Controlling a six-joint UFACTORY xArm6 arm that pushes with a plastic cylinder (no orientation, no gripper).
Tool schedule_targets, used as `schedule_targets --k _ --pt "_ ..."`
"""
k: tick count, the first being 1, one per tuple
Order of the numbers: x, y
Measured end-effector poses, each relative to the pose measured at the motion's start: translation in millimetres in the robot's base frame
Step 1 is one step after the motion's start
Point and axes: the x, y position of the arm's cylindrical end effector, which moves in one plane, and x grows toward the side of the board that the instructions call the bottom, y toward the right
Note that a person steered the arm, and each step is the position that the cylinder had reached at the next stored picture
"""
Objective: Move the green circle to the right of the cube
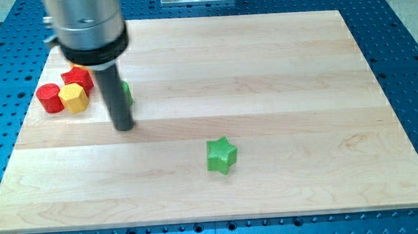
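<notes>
My tip (123, 126) rests on the wooden board (264, 71) at the view's left. A green block (127, 91) shows as a sliver just behind the rod, on its right side; its shape is mostly hidden. To the left of the rod sit a red cylinder (49, 97), a yellow hexagonal block (74, 98) and a red block (79, 78), all touching or nearly touching. The red block is partly covered by the yellow block. I cannot make out a cube.
A green star (222, 155) lies near the board's middle, toward the view's bottom, well to the right of my tip. The arm's grey and black body (86, 27) hides the board's top left part. A blue perforated table (405, 21) surrounds the board.
</notes>
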Motion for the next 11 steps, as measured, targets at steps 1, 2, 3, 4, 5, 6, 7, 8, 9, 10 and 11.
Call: schedule_targets --k 1,2,3,4,5,6,7,8,9,10,11 --pt "-31.0 -4.5" --pt "-96.5 -4.1" --pt "-121.4 2.1" --pt "-101.4 2.5" --pt "-96.7 12.9" --pt "-126.1 24.9" --pt "-160.0 32.1" --pt "-160.5 50.1" --pt "-160.5 77.8" --pt "-175.2 93.3" --pt "-186.2 67.5"
